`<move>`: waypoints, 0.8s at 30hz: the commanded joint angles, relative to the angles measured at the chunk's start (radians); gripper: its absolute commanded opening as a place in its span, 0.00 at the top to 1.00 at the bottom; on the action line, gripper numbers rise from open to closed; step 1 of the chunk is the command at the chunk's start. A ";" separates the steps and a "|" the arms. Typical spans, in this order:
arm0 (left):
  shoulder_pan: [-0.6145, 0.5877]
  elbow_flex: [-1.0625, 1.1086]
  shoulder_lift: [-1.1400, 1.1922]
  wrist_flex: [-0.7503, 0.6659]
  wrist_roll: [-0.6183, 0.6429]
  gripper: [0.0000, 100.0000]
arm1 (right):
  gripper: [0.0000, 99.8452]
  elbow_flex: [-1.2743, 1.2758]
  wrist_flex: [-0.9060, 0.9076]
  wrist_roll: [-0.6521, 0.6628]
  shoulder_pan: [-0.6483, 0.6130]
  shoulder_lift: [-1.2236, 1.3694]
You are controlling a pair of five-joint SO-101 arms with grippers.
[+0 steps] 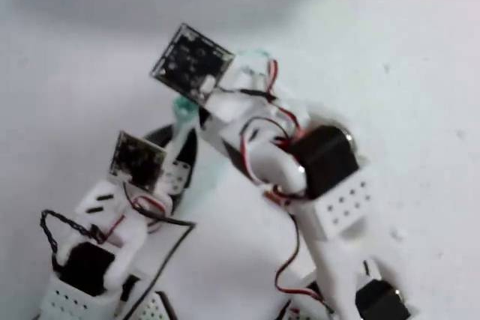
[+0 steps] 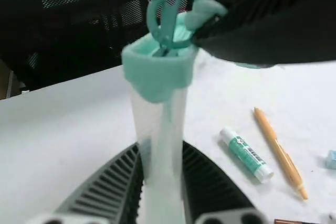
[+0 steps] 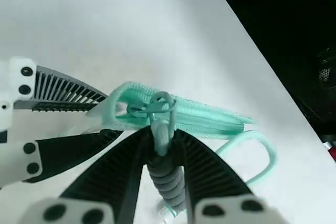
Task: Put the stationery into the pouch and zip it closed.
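Working the zip right now. Pinching the see-through pouch (image 2: 157, 77) in the left gripper (image 2: 160, 153), jaws narrow on its sides, holding it up on end over the table (image 2: 63, 129). Squeezing the zip pull (image 3: 157, 109) tight in the right gripper (image 3: 160, 136), at the pouch end close to the left gripper. Cannot tell open zip from shut zip. Not done packing, though: can see 1 glue stick (image 2: 245, 155) and 1 orange pencil (image 2: 278, 153) lying near each other on the table, outside the pouch and apart from it. Probably opening it, then. Next, need to hold the pouch firm and pull the zip straight along the top, without letting the pouch bend or slip. After that, pick up the things on the table and drop them in.
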 commanded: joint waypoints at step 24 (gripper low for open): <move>0.007 0.064 -0.005 0.005 -0.063 0.98 | 0.98 -0.040 -0.420 -0.147 0.346 0.297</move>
